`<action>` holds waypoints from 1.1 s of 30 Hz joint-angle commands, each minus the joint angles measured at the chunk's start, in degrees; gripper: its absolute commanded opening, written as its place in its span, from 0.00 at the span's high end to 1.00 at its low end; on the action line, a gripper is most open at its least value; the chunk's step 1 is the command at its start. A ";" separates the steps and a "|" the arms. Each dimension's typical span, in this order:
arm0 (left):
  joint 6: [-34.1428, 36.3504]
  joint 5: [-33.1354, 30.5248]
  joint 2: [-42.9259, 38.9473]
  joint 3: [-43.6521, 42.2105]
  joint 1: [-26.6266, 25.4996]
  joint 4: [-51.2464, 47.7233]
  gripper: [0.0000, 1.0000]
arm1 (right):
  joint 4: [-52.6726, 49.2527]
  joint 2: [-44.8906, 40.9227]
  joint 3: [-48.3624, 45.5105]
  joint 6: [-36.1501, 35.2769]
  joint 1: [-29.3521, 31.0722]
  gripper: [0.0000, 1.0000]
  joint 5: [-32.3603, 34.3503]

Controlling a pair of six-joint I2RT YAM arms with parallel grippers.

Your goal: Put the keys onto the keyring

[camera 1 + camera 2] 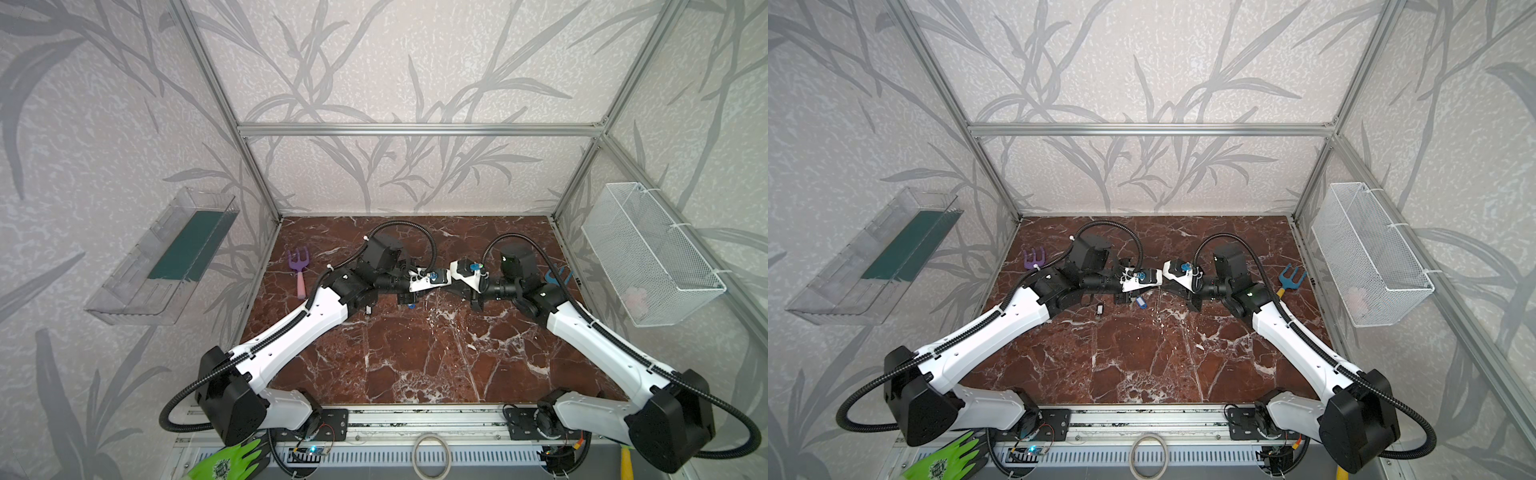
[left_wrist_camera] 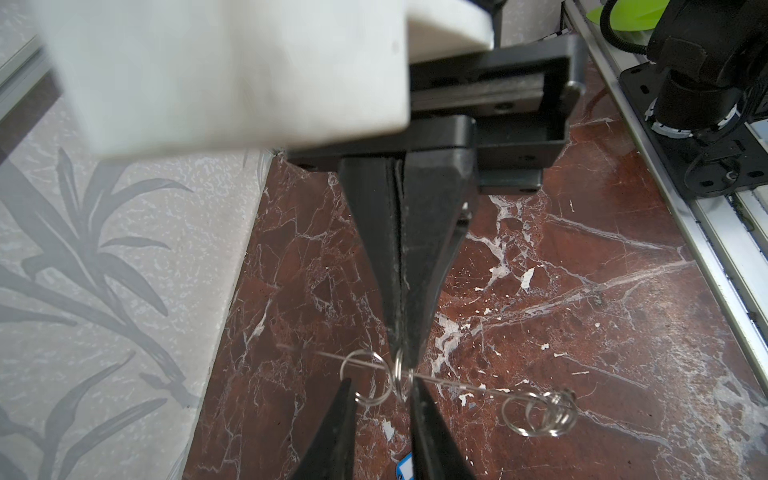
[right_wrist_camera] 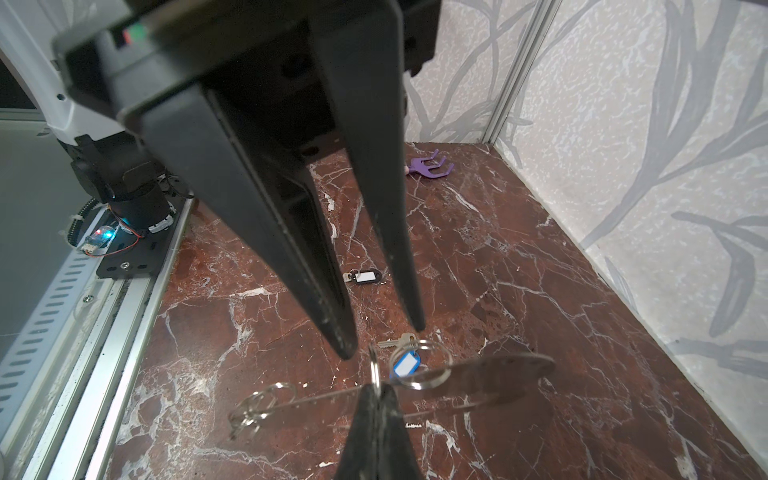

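Not much done yet tbh. Both keys are off the keyring (image 3: 507,368): in a top view the blue-tagged key (image 1: 1140,302) and the black-and-white key (image 1: 1099,309) lie flat on the bench (image 1: 1142,365), around 7 to 8 o'clock from where the arms meet.

The right end effector (image 3: 376,399) is pressed together, pinching the keyring in mid-air, by a wire loop or the plate edge, hard to say. The left end effector (image 3: 382,338) is spread and holds nothing.

The plate's thin flat grey metal with shiny wire loops. The tags are glossy plastic, the bench red veined marble.
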 commanded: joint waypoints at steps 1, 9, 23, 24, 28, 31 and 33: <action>-0.29 1.43 1.26 1.90 -0.44 -2.38 0.74 | 0.60 -0.36 1.87 -0.46 0.47 1.00 -0.23; 0.16 1.04 3.14 3.12 -0.81 -3.37 0.85 | 2.00 -0.48 1.33 0.18 0.58 1.00 -0.91; -8.40 15.81 0.05 -4.55 3.59 13.68 1.00 | 20.97 -5.92 -11.79 4.63 -5.61 0.73 -2.66; -10.40 17.32 -0.44 -5.95 4.21 17.22 1.00 | 22.22 -6.25 -12.55 5.28 -5.99 0.73 -3.54; -17.66 21.80 -0.90 -9.21 5.93 27.77 1.00 | 25.19 -7.11 -14.13 6.69 -6.18 0.73 -4.93; -22.24 23.34 -0.80 -10.93 6.44 34.29 1.00 | 26.80 -7.08 -14.36 7.98 -6.18 0.74 -6.04; -25.24 24.19 -0.59 -11.73 6.56 38.23 1.00 | 29.09 -6.57 -14.52 10.02 -6.18 0.75 -7.23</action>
